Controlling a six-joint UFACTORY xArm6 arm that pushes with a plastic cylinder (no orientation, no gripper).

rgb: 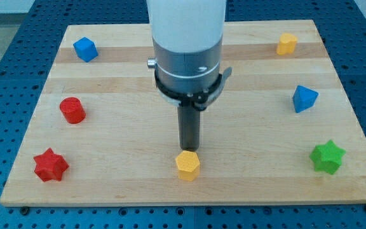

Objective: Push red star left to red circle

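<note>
A: Start at the view's bottom. What sits nearest?

B: The yellow hexagon block [187, 165], at about six o'clock on the wooden board [132, 187]. My tip [189, 151] stands just above it in the view, touching it or nearly so; I cannot tell which.

A: And the task's pieces?

B: The red star [49, 165] lies at eight o'clock, near the board's bottom-left corner. The red circle [72, 110] (really a short cylinder) sits at nine o'clock, just up and right of the star, apart from it. My tip is well apart from both.

A: Is anything gripped?

B: No fingers here, only a bare rod, holding nothing.

A: Farther out?

B: A green star [327, 156] at four o'clock, a blue block [304, 98] at three, a yellow block [286, 44] at one, another blue block [85, 49] at eleven.

A: Any writing?

B: None that can be read.
</note>
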